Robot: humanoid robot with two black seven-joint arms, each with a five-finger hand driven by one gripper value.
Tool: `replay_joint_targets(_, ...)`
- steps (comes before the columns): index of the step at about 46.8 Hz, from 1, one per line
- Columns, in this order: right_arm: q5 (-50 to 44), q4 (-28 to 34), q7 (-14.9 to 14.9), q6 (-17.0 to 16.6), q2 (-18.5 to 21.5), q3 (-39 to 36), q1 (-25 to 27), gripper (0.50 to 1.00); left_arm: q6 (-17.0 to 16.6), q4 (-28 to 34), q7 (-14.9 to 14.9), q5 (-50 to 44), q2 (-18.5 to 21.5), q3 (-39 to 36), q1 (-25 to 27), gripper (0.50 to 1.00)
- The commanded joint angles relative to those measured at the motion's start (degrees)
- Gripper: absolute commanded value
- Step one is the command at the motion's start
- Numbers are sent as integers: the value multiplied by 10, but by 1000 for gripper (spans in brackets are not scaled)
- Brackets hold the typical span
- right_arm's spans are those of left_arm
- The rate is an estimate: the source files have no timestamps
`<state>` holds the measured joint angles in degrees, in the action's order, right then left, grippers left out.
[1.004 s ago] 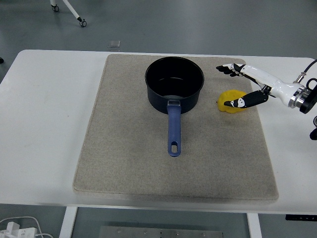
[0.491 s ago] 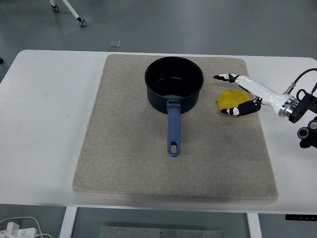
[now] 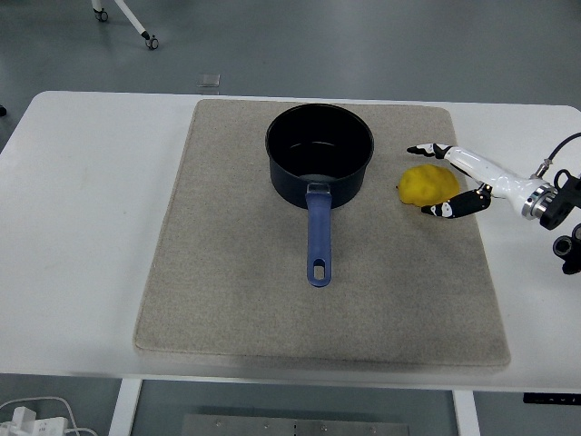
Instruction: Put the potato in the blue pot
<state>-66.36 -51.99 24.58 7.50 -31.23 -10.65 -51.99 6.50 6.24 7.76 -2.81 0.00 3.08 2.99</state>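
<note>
The yellow potato [image 3: 425, 184] lies on the beige mat, just right of the blue pot [image 3: 320, 143]. The pot stands upright and empty, its blue handle [image 3: 318, 238] pointing toward the near edge. My right hand [image 3: 433, 180] reaches in from the right edge and straddles the potato's right side. Its fingers [image 3: 425, 149] stretch past the potato's far side and the thumb [image 3: 443, 210] sits at its near right side. The hand is open and is not closed on the potato. The left arm is out of view.
The beige mat [image 3: 227, 272] covers most of the white table [image 3: 82, 227]. The pot's handle juts toward me over the mat's middle. Beyond the table's far edge are grey floor and a wheeled stand leg [image 3: 136, 27].
My right hand first moved left and down until its thumb lay against the potato, then drew back slightly to the right. The potato and the pot have stayed where they were.
</note>
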Motion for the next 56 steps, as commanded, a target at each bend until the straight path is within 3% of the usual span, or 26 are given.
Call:
replay_joint_targets(1,1,4,2,1,0,0,0,883,0,0,0,0,0,0,0,999)
replay_joint_targets(7,1,6,3,1,0,1,0,864,0,0,0,0,0,0,0,999)
replay_joint_targets(10,0,7,3,0,0,2,0,832,0,0,0,0,0,0,0,999)
replay_joint_targets(40,5,13,13,1,6,2,7,799,0,0,1,0,0,0,0,999)
replay_joint_targets(45,4,13,16,1,6,2,13,744,0,0,1,0,0,0,0,999)
replay_joint_targets(50,4,13,16,0,6,2,13,629,0,0,0,0,0,0,0,999)
replay_joint_targets(53,3,13,18,0,6,6,13,500,0,0,0,0,0,0,0,999)
replay_joint_targets(56,2,13,19,1,6,14,13,500,0,0,1,0,0,0,0,999)
